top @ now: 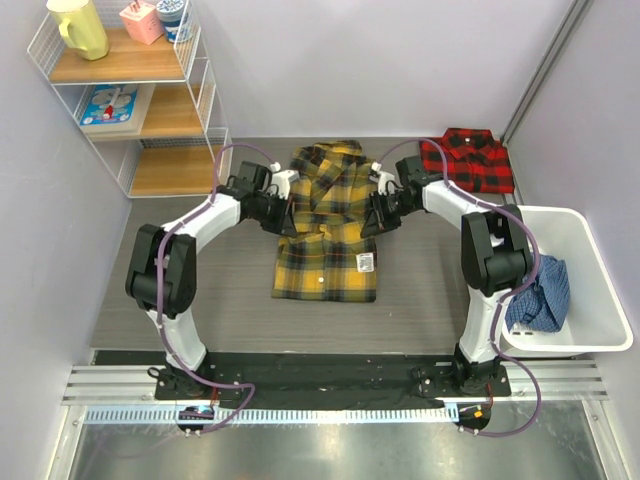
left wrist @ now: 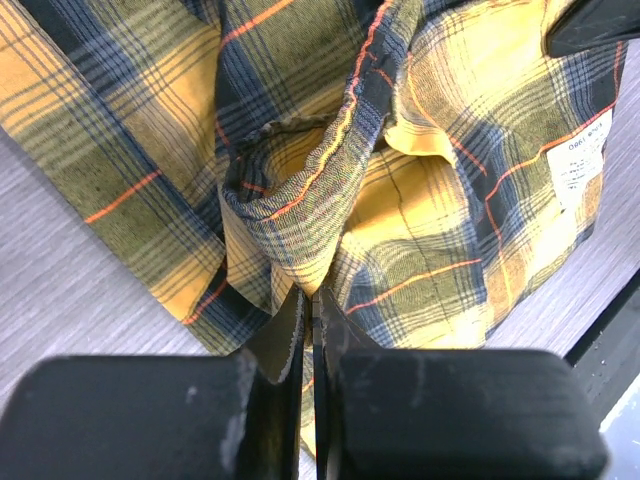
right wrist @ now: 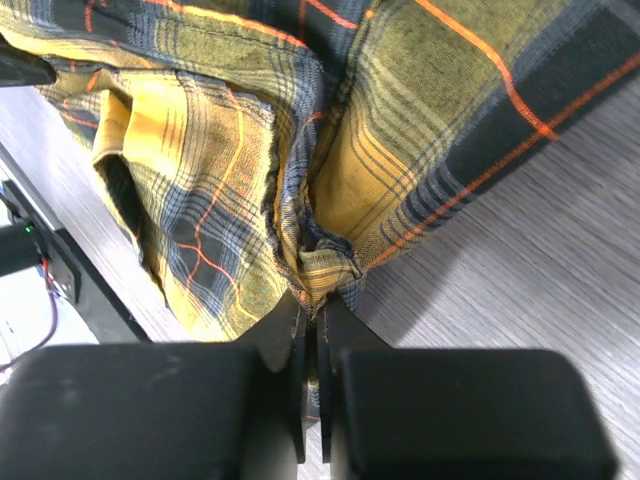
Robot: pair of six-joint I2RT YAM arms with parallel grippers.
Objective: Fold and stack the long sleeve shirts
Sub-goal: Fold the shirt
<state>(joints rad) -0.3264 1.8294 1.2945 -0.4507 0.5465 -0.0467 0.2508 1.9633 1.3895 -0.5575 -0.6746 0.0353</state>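
Observation:
A yellow plaid shirt (top: 326, 225) lies in the middle of the table, partly folded, collar toward the back. My left gripper (top: 284, 218) is shut on a pinched fold at its left edge; the left wrist view shows the yellow cloth (left wrist: 300, 200) bunched between the jaws. My right gripper (top: 376, 215) is shut on the shirt's right edge; the right wrist view shows yellow cloth (right wrist: 320, 265) caught between the jaws. A red-and-black plaid shirt (top: 466, 160) lies folded at the back right.
A white bin (top: 590, 290) at the right holds a blue garment (top: 540, 295). A wire shelf unit (top: 130, 100) with small items stands at the back left. A metal rail runs along the near edge.

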